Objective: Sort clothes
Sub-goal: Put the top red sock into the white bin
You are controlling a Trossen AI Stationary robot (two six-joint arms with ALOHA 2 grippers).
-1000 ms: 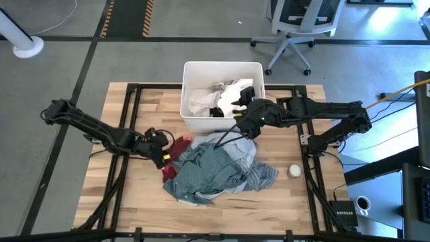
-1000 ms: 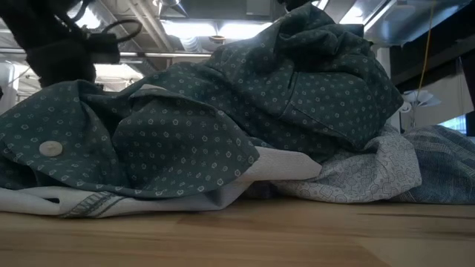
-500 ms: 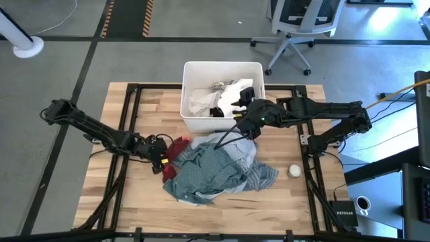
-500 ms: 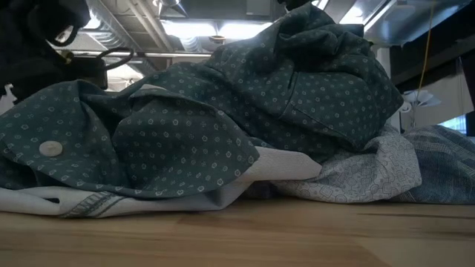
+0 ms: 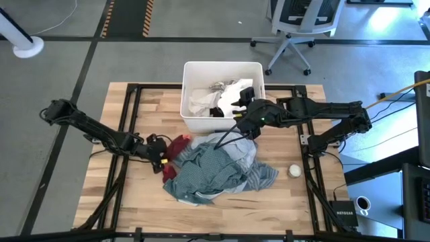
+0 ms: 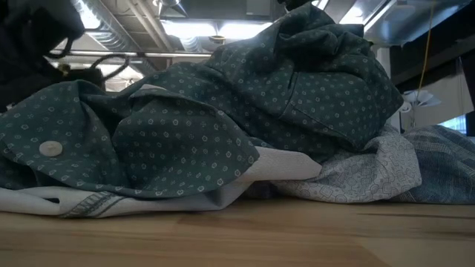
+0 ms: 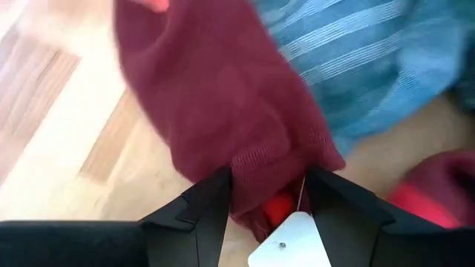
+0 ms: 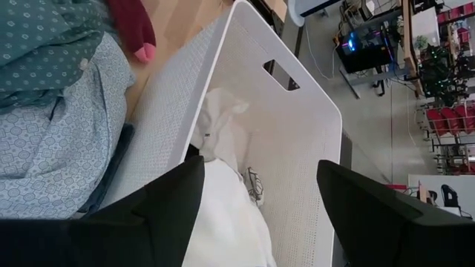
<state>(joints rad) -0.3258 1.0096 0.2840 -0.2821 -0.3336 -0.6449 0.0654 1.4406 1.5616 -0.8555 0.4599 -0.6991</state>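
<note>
— So where does the left gripper (image 5: 163, 150) stand?
— At the left edge of the pile of clothes (image 5: 218, 167), its fingers spread around a fold of the small red garment (image 7: 223, 126), which lies straight ahead of it; whether it is pinched cannot be told. It has come down since a second ago, when it sat higher over the red piece.
— Which arm is nearer?
— The left one, clearly.
— And to the right?
— The right gripper (image 5: 243, 96) hangs wide and empty over the white tub (image 5: 222, 68), above the white pieces (image 8: 223, 200) inside. That arm has not moved.
</note>
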